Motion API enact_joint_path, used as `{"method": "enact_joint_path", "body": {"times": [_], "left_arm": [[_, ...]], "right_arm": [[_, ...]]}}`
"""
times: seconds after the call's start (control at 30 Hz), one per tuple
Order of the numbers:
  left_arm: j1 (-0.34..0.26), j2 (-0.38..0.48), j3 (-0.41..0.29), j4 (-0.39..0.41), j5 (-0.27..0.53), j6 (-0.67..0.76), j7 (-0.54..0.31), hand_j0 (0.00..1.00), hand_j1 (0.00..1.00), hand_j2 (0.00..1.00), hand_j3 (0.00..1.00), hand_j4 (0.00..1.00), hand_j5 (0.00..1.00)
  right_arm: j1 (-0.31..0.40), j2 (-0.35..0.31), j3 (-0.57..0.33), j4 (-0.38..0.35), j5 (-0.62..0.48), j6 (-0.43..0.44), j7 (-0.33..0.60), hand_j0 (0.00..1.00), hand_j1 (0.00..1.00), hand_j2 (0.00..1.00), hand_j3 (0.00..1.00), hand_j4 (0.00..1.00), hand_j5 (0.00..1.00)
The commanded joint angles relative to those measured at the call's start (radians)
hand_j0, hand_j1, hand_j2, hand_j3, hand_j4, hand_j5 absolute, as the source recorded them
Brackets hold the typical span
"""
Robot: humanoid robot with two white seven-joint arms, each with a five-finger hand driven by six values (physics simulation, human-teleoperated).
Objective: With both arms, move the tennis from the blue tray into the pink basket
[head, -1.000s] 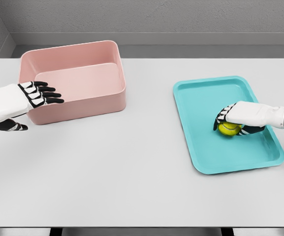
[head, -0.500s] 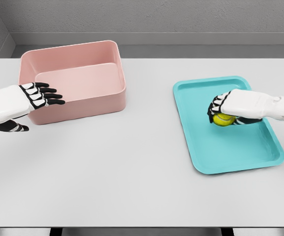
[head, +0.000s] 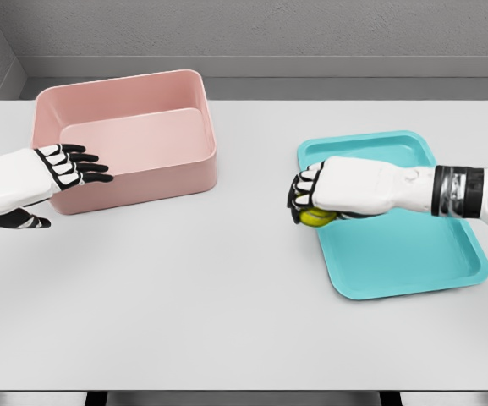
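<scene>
**Ball lifted and carried to the tray's left rim; hand-over not yet begun**

Head view. The right robot hand (head: 311,201) has its fingers curled around the small yellow-green tennis ball (head: 315,217), which peeks out beneath the knuckles. A second ago this hand sat on the ball in the middle of the shallow turquoise plastic tray (head: 446,262); half a second ago it had shifted toward 10 o'clock within the tray; now hand and ball straddle the tray's left rim, heading toward 9 o'clock. Judgement: the grasp has held through the lift, so the pick stage is done and transport is under way.

The left robot hand (head: 62,167) is at the 9 o'clock side of the surface (head: 227,304), fingers extended and relaxed, holding nothing. It has barely moved across the three moments, lying over the front left corner of the rectangular pink plastic basket (head: 194,118). Judgement: it appears to be waiting to receive the ball.

Surroundings: the basket sits toward 10 o'clock, well apart from the tray toward 3 o'clock. Nothing lies on the stretch of white surface between them. Possible obstructions: the basket's near wall must be cleared, and the left robot hand partly covers the basket's front corner.
</scene>
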Motion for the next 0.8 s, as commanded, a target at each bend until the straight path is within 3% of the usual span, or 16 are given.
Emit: {"method": "enact_joint_path", "body": {"times": [0.0,0.23,0.47,0.7,0.77], "left_arm": [[0.000,0.001,0.000,0.000,0.006,0.001,0.000,1.00,1.00,1.00,1.00,1.00,1.00],[0.002,0.000,-0.002,0.000,0.006,0.001,0.000,1.00,1.00,1.00,1.00,1.00,1.00],[0.000,0.000,-0.002,0.000,0.006,0.001,0.002,1.00,1.00,1.00,1.00,1.00,1.00],[0.000,0.001,-0.002,0.000,0.006,0.001,0.000,1.00,1.00,1.00,1.00,1.00,1.00],[0.000,0.003,0.000,0.000,0.006,0.001,0.000,1.00,1.00,1.00,1.00,1.00,1.00]], "right_arm": [[0.000,0.062,0.002,-0.002,0.003,0.003,0.015,0.42,0.42,0.42,0.42,0.42,0.42],[-0.052,0.252,0.108,0.012,0.091,0.003,0.045,0.42,0.42,0.42,0.42,0.42,0.42],[-0.109,0.429,0.193,0.197,0.169,0.003,0.047,0.42,0.42,0.42,0.42,0.42,0.42],[-0.112,0.510,0.229,0.312,0.201,0.003,0.045,0.43,0.43,0.43,0.43,0.43,0.43],[-0.110,0.515,0.229,0.315,0.217,0.003,0.045,0.43,0.43,0.43,0.43,0.43,0.43]]}}
